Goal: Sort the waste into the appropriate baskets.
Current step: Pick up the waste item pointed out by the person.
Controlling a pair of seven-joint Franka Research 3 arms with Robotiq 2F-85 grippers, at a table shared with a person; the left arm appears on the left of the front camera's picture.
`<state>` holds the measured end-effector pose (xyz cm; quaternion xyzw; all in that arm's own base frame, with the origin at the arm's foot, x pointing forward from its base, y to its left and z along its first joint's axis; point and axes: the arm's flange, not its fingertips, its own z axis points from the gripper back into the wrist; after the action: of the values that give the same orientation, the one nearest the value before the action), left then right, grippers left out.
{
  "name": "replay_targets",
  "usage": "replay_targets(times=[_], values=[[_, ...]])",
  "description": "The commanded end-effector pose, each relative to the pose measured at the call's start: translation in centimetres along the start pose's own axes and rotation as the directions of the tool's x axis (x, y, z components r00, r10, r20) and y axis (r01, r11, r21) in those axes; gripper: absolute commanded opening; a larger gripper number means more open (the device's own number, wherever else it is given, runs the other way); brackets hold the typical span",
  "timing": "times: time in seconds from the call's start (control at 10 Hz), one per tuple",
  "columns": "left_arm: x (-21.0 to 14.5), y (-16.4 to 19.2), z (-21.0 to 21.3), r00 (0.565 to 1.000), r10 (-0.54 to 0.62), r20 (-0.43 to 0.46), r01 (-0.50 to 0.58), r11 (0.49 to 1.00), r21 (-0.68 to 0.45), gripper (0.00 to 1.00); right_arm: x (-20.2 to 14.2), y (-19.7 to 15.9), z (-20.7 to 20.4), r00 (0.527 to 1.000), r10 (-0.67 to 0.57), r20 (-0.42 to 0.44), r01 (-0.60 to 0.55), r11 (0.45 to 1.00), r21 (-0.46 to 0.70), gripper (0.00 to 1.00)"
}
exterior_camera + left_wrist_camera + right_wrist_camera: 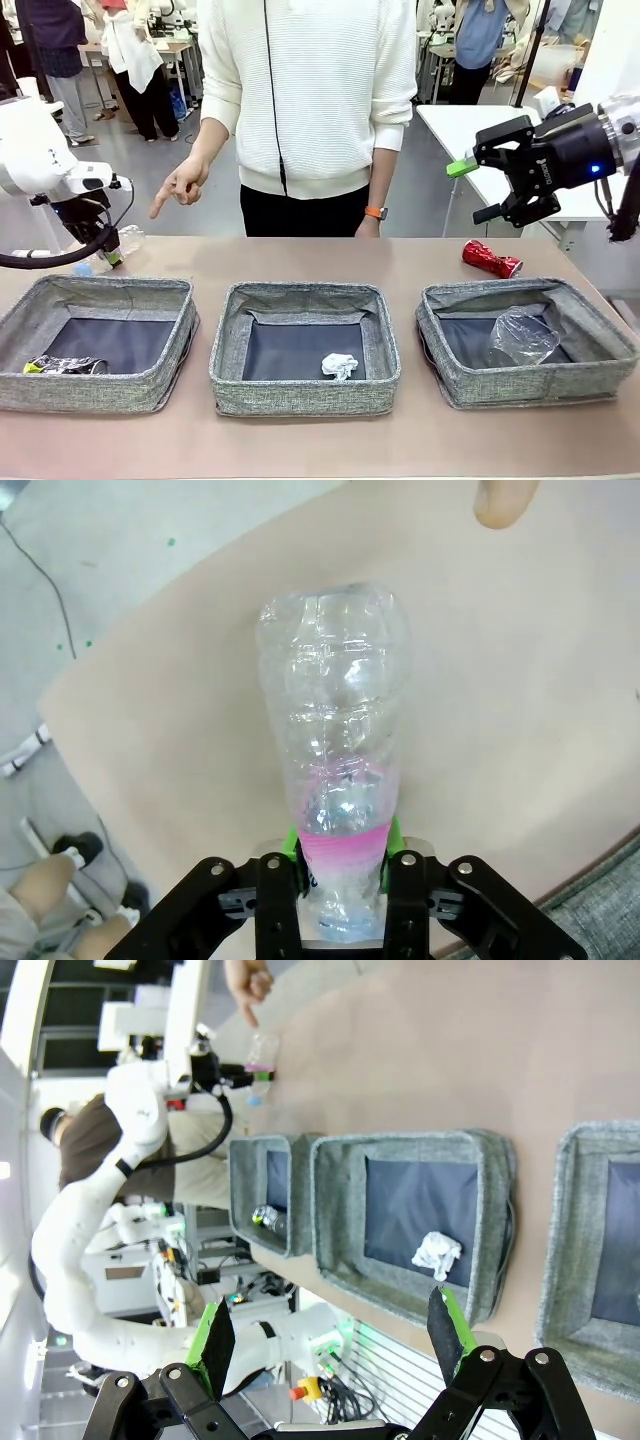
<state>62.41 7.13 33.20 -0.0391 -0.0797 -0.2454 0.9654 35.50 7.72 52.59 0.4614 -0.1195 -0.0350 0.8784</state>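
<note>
My left fingers (278, 900) are clamped on the bottle (335, 730) at its pink label, with a pad pressed to each side. The bottle is at the far left corner of the surface (520, 680), behind the left basket (100, 390). A person's hand (180, 187) points down above that corner. My right fingers (215, 1335) stand wide apart, empty, raised over the surface's right end. Below them the red can (490, 258) lies behind the right basket (520, 385), which holds the plastic cup (522, 335). The middle basket (300, 395) holds the paper ball (339, 365), and the left one holds the dark can (65, 365).
</note>
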Motion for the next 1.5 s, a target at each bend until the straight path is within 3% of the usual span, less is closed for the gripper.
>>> replay_targets(times=[0.0, 0.2, 0.3, 0.4, 0.6, 0.7, 0.8, 1.0, 1.2, 1.3, 1.4], values=[[-0.9, -0.3, 0.4, 1.000, 0.027, 0.003, -0.027, 1.000, -0.012, 0.00, 0.0, 0.4, 0.1, 1.000, -0.012, -0.003, 0.012, 1.000, -0.009, 1.00], [-3.0, -1.0, 5.8, 0.997, 0.073, 0.035, -0.072, 0.997, -0.030, 0.00, 0.0, 0.4, 0.1, 1.000, -0.012, -0.003, 0.012, 1.000, -0.009, 1.00], [-4.2, -2.2, 10.2, 0.995, 0.061, 0.081, -0.058, 0.998, -0.037, 0.00, 0.0, 0.4, 0.1, 1.000, -0.012, -0.003, 0.012, 1.000, -0.009, 1.00], [-5.3, -4.2, 14.4, 0.994, 0.084, 0.064, -0.082, 0.996, -0.036, 0.00, 0.0, 0.4, 0.1, 1.000, -0.012, -0.003, 0.012, 1.000, -0.009, 1.00], [-7.4, -11.2, 22.6, 0.964, 0.246, 0.097, -0.237, 0.967, -0.090, 0.00, 0.0, 0.4, 0.1, 1.000, -0.012, -0.003, 0.012, 1.000, -0.009, 1.00], [-9.0, -15.4, 25.1, 0.954, 0.278, 0.112, -0.262, 0.955, -0.137, 0.00, 0.0, 0.4, 0.1, 1.000, -0.012, -0.003, 0.012, 1.000, -0.009, 1.00], [-10.4, -18.6, 26.0, 0.939, 0.327, 0.109, -0.310, 0.939, -0.147, 0.00, 0.0, 0.4, 0.1, 1.000, -0.012, -0.003, 0.012, 1.000, -0.009, 1.00], [-13.1, -24.0, 25.5, 0.990, 0.123, 0.070, -0.106, 0.974, -0.202, 0.00, 0.0, 0.4, 0.1, 1.000, -0.012, -0.003, 0.012, 1.000, -0.009, 1.00], [-12.6, -23.9, 23.6, 0.999, 0.029, 0.015, -0.025, 0.975, -0.222, 0.00, 0.0, 0.4, 0.1, 1.000, -0.012, -0.003, 0.012, 1.000, -0.009, 1.00], [-13.1, -25.4, 26.2, 0.988, 0.144, 0.048, -0.132, 0.974, -0.186, 0.00, 0.0, 0.4, 0.1, 1.000, -0.012, -0.003, 0.012, 1.000, -0.009, 1.00], [-13.1, -25.4, 26.2, 0.988, 0.144, 0.048, -0.132, 0.974, -0.186, 0.00, 0.0, 0.4, 0.1, 1.000, -0.012, -0.003, 0.012, 1.000, -0.009, 1.00]])
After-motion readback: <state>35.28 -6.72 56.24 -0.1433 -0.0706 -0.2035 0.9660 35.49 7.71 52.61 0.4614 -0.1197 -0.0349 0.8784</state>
